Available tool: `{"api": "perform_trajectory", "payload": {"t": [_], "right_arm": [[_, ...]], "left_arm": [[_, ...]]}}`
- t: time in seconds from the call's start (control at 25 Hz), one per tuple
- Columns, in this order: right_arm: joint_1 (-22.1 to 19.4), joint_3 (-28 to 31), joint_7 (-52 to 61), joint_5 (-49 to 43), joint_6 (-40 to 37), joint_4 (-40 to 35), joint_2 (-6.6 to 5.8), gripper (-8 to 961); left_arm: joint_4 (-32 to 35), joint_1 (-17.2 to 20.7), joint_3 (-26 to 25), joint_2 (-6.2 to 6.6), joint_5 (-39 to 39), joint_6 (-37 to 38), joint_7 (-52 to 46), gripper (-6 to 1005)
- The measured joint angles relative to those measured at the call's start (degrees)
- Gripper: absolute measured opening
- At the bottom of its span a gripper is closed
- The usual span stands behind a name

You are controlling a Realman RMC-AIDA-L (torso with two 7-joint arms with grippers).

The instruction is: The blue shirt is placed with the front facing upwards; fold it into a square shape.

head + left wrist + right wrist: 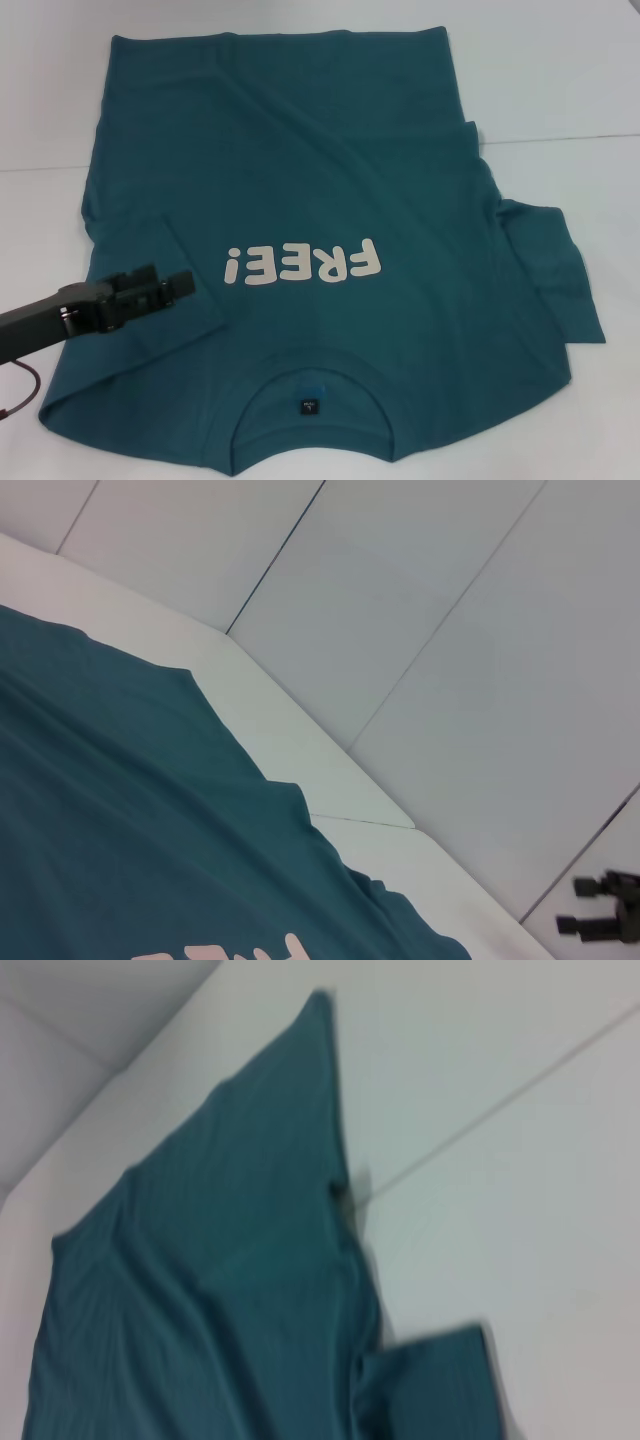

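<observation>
The blue shirt [330, 180] lies flat on the white table [560, 70], chest up, with its off-white "FREE!" lettering [303, 265] and its collar and dark neck label [309, 406] toward me. Its left sleeve is folded inward over the body, while the right sleeve [560, 270] sticks out to the side. My left gripper [172, 276] hovers open over the folded left sleeve, holding nothing. In the left wrist view my right gripper [578, 906] shows small and far off beyond the table edge, fingers apart. The right wrist view shows the shirt [220, 1300] and its sleeve [430, 1385].
Bare white tabletop [40, 150] surrounds the shirt at the left, back and right. The table's far edge [300, 730] borders pale floor panels. A red cable [25, 395] hangs under my left arm at the lower left.
</observation>
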Motion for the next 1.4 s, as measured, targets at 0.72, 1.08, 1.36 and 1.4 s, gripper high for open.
{"api": "perform_trajectory", "payload": {"t": [0.72,1.08,1.36,1.4], "right_arm": [[10.3,-3.0,9.1,-9.3,6.6,2.8,0.96,915],[10.5,-2.6,9.2,-4.1,10.7,12.2,-0.69,916],[10.3,-5.9,8.3,-4.4,12.2,13.3,-1.19,916],[10.3,-7.4,7.9,-4.4,13.1,13.3,-1.05,916]], "left_arm": [[0.0,-0.4,-0.2,-0.35,0.0,-0.3,0.6,934],[0.0,-0.8,-0.1,-0.69,-0.4,-1.5,0.9,934],[-0.2,-1.6,0.1,-0.82,-0.5,-2.1,1.6,934],[-0.2,-1.6,0.1,-0.83,-0.5,-2.1,1.6,934]]}}
